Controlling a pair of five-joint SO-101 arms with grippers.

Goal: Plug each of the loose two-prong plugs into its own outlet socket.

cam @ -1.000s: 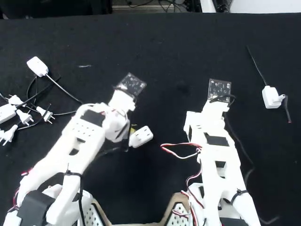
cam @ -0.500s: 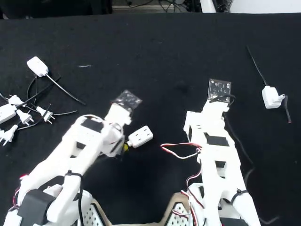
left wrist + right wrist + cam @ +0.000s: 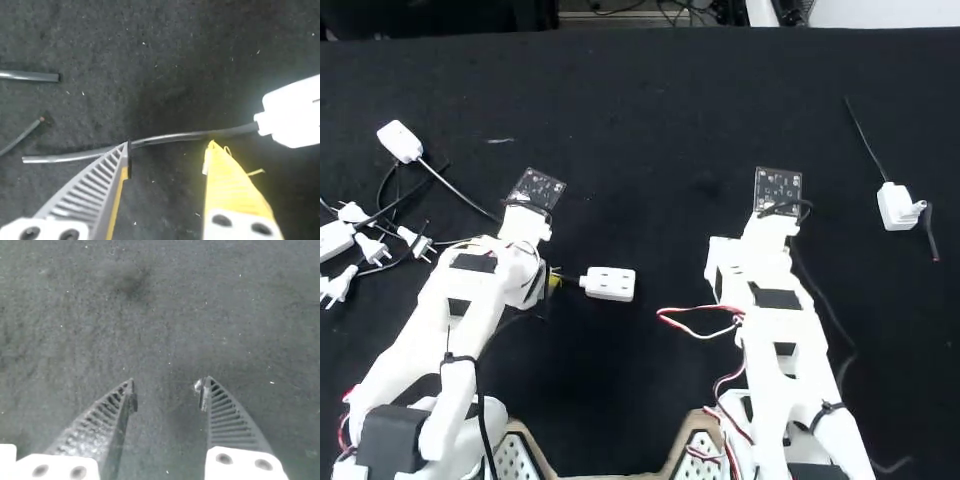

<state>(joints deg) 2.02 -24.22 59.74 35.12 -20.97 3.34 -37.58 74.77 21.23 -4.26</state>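
Two jaws on the left gripper [image 3: 168, 150] stand spread wide, pinching nothing, and straddle the black cord [image 3: 190, 136] that runs into the white outlet block [image 3: 292, 117]. Over the last second I watched that arm swing from the desk's middle toward its left edge. The block had sat tilted against the arm and now lies flat on its own near the desk's middle, between the two arms. I read that as the block set down and released (socket placed, plug fetching next), since the loose plugs [image 3: 372, 250] wait in a tangle at the left edge. The right gripper [image 3: 167, 385] hangs spread over bare desk, barely shifted.

Several things are hard to judge: whether a fingertip touches the cord, how many plugs the tangle holds — it runs off the left edge — and the block's socket face, cut off in the left wrist view.
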